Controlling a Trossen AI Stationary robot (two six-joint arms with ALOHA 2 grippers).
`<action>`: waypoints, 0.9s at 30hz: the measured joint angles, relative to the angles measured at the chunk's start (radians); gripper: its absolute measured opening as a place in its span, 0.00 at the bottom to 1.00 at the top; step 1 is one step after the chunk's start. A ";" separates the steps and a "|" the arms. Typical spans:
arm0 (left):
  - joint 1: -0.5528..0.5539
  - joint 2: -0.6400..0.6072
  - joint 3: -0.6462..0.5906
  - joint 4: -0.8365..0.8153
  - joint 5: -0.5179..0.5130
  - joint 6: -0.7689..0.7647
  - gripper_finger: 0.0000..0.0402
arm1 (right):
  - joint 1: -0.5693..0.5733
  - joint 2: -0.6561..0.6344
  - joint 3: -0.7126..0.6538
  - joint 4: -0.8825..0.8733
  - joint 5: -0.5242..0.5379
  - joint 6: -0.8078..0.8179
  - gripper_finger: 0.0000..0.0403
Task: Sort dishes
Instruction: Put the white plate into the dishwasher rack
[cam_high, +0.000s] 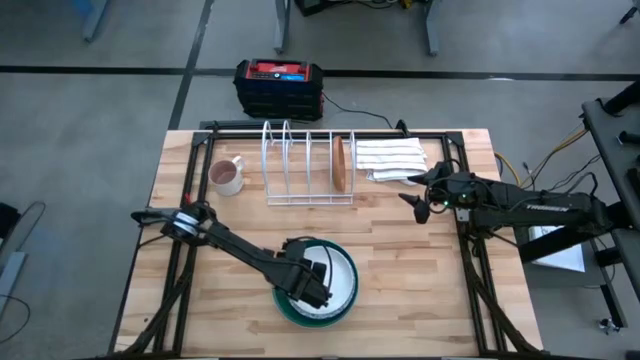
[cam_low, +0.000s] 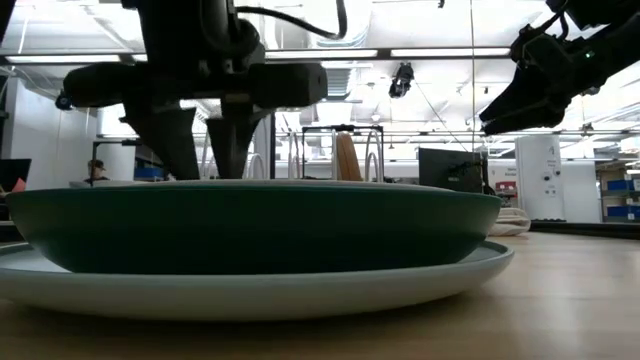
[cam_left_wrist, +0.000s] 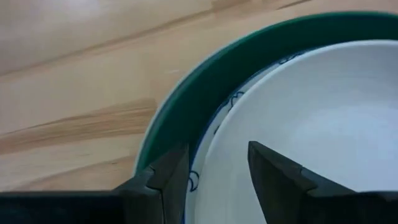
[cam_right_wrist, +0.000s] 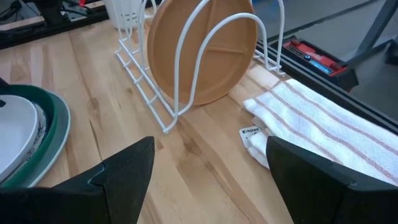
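- The brown plate (cam_right_wrist: 205, 53) stands on edge in the wire rack (cam_high: 300, 165), ahead of the right gripper (cam_high: 418, 197), whose jaws are spread wide and empty.
- The remaining plates sit stacked above and below the dark green plate (cam_left_wrist: 186, 109); the left gripper (cam_left_wrist: 217, 180), jaws narrowly parted, straddles the white plate's (cam_left_wrist: 323, 118) rim.
- Most sorting remains.

A small brown plate (cam_high: 341, 163) stood on edge in the wire rack (cam_high: 300, 165) at the far side. Near the front, a white plate (cam_high: 332, 278) lay stacked flat inside the dark green plate (cam_high: 300, 315).
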 joint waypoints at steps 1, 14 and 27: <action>0.000 0.007 0.000 0.006 0.001 0.006 0.39 | 0.000 0.004 0.000 0.000 0.000 0.000 0.74; 0.002 0.061 0.018 0.065 0.009 0.049 0.38 | 0.000 0.080 0.000 0.005 0.000 -0.002 0.74; 0.002 0.059 0.020 0.057 0.017 0.020 0.04 | 0.000 0.101 0.000 0.041 0.000 -0.017 0.74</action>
